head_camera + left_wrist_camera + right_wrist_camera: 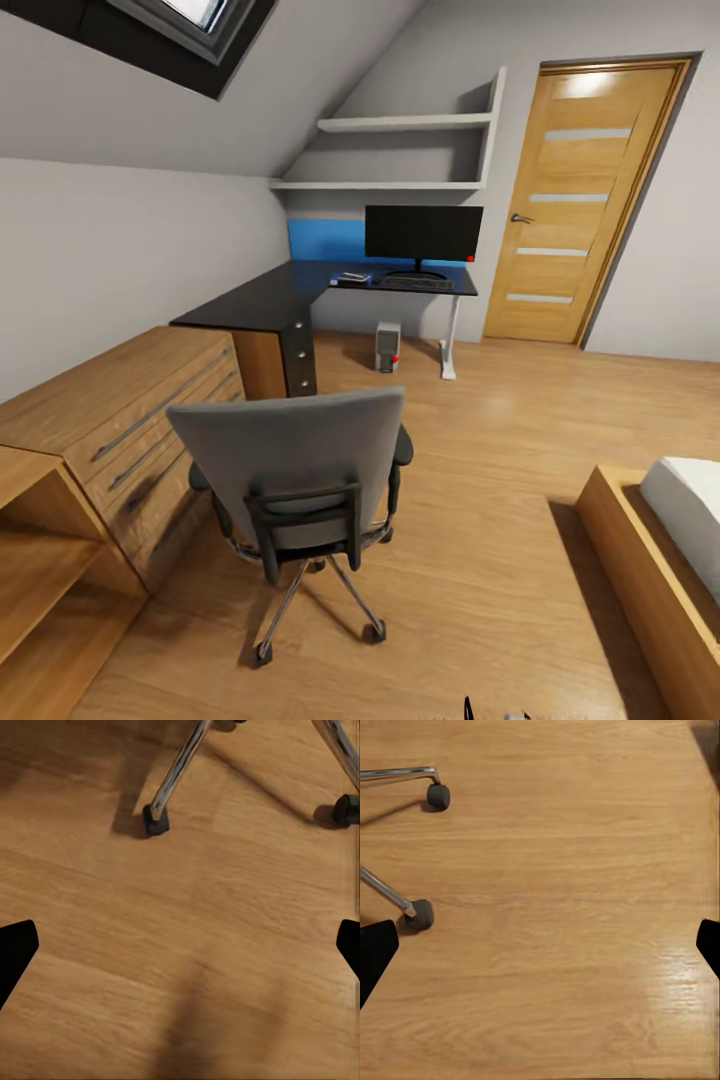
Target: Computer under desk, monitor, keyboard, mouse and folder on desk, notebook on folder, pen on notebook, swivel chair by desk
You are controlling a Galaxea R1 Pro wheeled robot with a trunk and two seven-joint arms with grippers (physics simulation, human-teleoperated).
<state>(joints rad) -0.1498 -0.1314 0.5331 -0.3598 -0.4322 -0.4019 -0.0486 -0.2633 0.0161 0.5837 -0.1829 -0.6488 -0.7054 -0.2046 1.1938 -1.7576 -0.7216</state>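
Note:
The swivel chair stands mid-floor with its grey back toward me, so its seat and the folder are hidden. Beyond it is the desk in the corner, carrying the monitor with the keyboard in front of it. Small flat items lie left of the keyboard, too small to name. The computer sits on the floor under the desk. My left gripper hangs open over bare floor near a chair caster. My right gripper is open too, beside two casters.
A light wooden drawer cabinet runs along the left wall up to the desk's pedestal. A bed in a wooden frame fills the right foreground. The closed door is right of the desk, wall shelves above it. Open floor lies between chair and bed.

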